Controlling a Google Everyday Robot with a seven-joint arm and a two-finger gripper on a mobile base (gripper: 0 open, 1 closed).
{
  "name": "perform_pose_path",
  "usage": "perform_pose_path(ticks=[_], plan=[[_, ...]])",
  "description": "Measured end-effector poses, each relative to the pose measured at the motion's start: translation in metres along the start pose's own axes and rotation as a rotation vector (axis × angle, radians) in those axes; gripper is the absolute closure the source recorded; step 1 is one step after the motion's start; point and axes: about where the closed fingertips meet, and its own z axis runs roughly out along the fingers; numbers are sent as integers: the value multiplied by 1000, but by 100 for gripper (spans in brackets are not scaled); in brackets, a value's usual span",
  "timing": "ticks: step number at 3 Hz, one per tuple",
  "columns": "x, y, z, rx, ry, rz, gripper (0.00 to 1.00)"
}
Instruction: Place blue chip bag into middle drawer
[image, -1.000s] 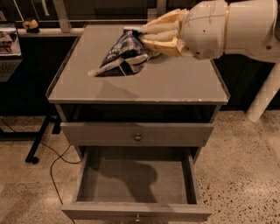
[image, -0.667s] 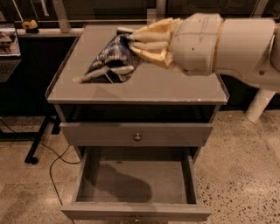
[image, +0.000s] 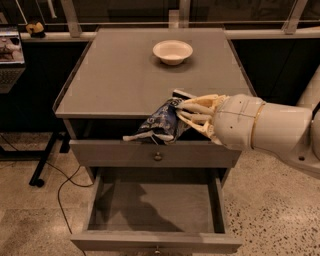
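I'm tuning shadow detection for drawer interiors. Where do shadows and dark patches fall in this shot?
Camera view: light seems to come from above. The pincer, holding the chip bag at the front edge of the cabinet, throws a dark shadow on the floor of the open drawer, left of centre. The bowl is brightly lit, with a soft shadow beside it. The background behind the cabinet is nearly black.

Middle drawer (image: 155, 210) is pulled out and open from above, walled left, right and front. The closed upper drawer front (image: 115, 152) bounds that opening at the rear. Gripper (image: 181, 114), fingers clamped on the blue chip bag (image: 157, 125), hangs at the front edge of the cabinet top (image: 115, 75). The arm enters from the right. Bag overlaps the upper drawer front. Bowl (image: 172, 51) sits at the rear of the top, well apart from the gripper.
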Motion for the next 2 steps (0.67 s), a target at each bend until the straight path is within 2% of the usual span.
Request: perform_pose_path(ticks=[1,2], plan=[[5,7,6,-1,12,7,100],[42,26,10,19,52,66,100]])
